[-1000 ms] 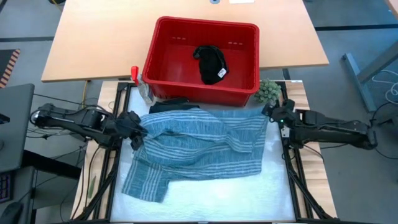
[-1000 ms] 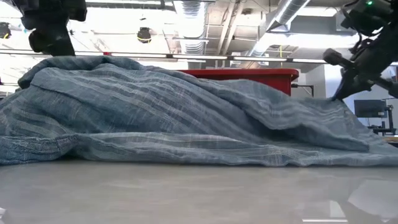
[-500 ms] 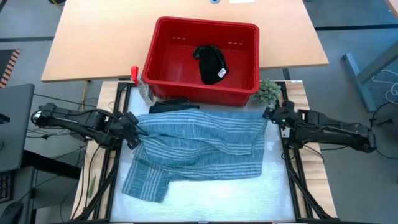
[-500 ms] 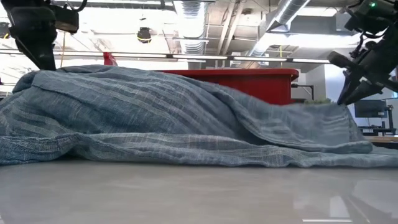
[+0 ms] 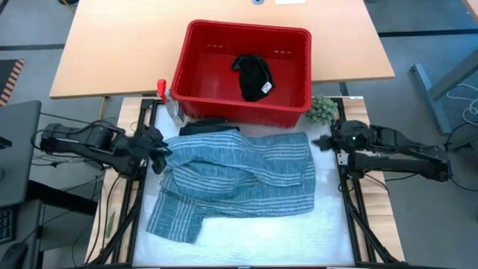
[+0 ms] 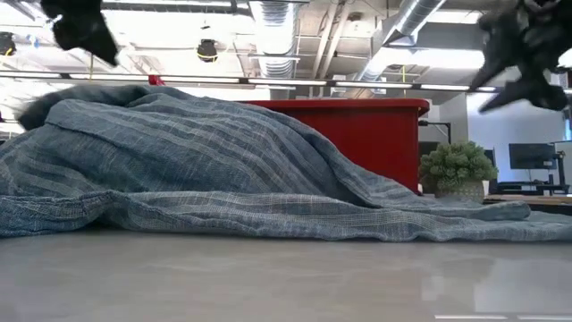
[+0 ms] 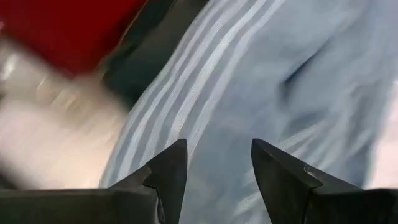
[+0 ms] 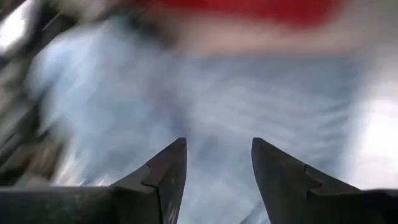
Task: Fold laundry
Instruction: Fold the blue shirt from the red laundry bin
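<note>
Striped shirt: the grey-blue striped shirt (image 5: 235, 179) lies spread on the white work mat (image 5: 328, 224), in front of the red basket (image 5: 196, 97); one sleeve points to the near left corner.
Left gripper: the left gripper (image 5: 158, 152) is at the shirt's left edge, fingers apart, holding nothing.
Right gripper: the right gripper (image 5: 323, 141) is just beside the shirt's right edge, fingers apart and empty.
Progress: I judge the shirt is only laid out; wrinkles remain and no clean fold is made.
Left to do: a black garment with a white tag (image 5: 254, 77) waits in the basket, and a dark garment (image 5: 209, 126) lies under the shirt's far edge.
High view only: the basket's content.
Low view only: how high the cloth bulges (image 6: 179, 152).
</note>
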`<state>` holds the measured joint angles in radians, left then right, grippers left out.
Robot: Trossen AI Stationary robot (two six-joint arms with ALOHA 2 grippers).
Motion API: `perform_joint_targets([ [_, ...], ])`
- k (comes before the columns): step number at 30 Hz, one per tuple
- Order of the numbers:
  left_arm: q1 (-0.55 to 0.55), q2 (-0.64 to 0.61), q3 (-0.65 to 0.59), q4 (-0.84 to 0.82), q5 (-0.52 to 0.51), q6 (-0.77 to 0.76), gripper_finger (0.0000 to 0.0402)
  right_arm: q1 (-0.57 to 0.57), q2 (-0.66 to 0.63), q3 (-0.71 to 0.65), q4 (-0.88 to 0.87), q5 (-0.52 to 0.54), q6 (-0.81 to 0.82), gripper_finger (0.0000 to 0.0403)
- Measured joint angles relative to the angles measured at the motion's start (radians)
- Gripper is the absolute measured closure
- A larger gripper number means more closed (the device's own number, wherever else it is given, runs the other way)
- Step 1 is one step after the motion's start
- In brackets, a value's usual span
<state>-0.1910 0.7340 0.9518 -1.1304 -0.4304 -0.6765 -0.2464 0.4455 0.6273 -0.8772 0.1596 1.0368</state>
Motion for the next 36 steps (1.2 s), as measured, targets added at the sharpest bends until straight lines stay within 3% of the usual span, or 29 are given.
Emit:
perform_joint_targets([
  [3,-0.016,-0.033,-0.004,0.120,0.058,0.071,0.0235,0.081,0.029,-0.004,0.121,-0.217,-0.033,0.0198],
  [5,-0.039,-0.044,-0.019,0.174,0.157,0.123,0.0235,0.165,0.059,-0.006,0.203,-0.284,-0.038,0.0201],
  [8,-0.096,-0.030,-0.060,0.244,0.357,0.203,0.0235,0.323,0.116,-0.006,0.398,-0.294,-0.034,0.0206],
  [11,-0.188,0.025,-0.084,0.280,0.476,0.263,0.0235,0.477,0.197,0.006,0.530,-0.211,-0.016,0.0212],
  [15,-0.329,0.113,-0.085,0.272,0.474,0.380,0.0241,0.654,0.347,0.078,0.516,-0.114,0.056,0.0224],
  [20,-0.451,0.223,-0.085,0.132,0.366,0.440,0.0248,0.778,0.542,0.211,0.401,-0.108,0.050,0.0240],
  [27,-0.516,0.271,-0.085,-0.029,0.246,-0.079,0.0249,0.862,0.758,0.349,0.207,-0.108,-0.192,0.0246],
  [31,-0.550,0.266,-0.090,-0.018,0.255,-0.354,0.0249,0.891,0.843,0.377,0.178,-0.109,-0.327,0.0240],
  [36,-0.598,0.267,-0.147,-0.023,0.362,-0.736,0.0239,0.912,0.910,0.406,0.182,-0.134,-0.442,0.0232],
])
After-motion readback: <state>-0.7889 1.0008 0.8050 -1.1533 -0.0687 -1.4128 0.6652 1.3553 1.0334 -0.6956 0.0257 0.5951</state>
